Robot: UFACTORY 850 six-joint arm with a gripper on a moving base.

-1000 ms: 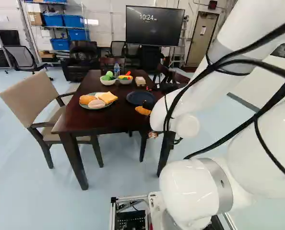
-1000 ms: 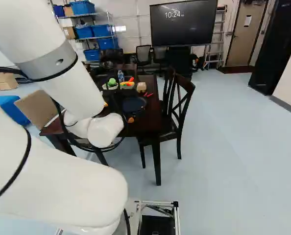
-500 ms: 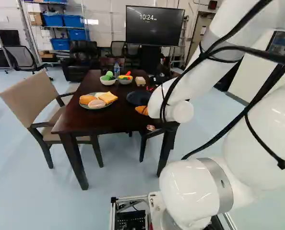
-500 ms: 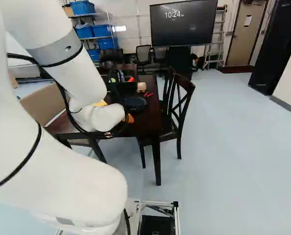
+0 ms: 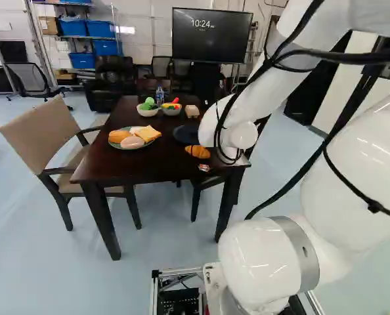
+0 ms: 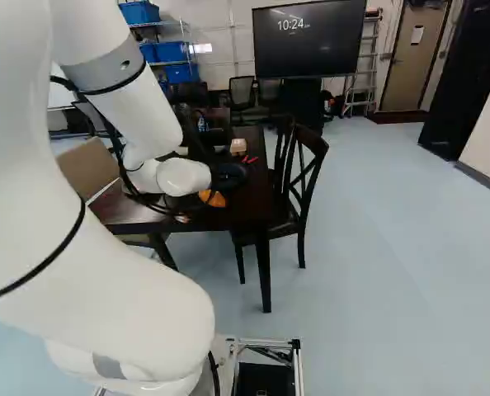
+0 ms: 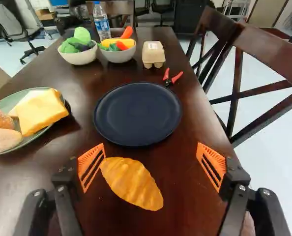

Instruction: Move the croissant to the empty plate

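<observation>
Hand is spread wide. Croissant is on the worktop, below & btwn its 2 fingers, near 1. Best: get it in the mid., turn a bit, go down slow, squeeze soft. Empty plate is ahead.

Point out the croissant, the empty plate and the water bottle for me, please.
Croissant [image 7: 132,183], wrist view, middle of its ridged top.
Empty plate [image 7: 137,114], wrist view, its bare centre.
Water bottle [image 7: 102,24], wrist view, its label.
</observation>
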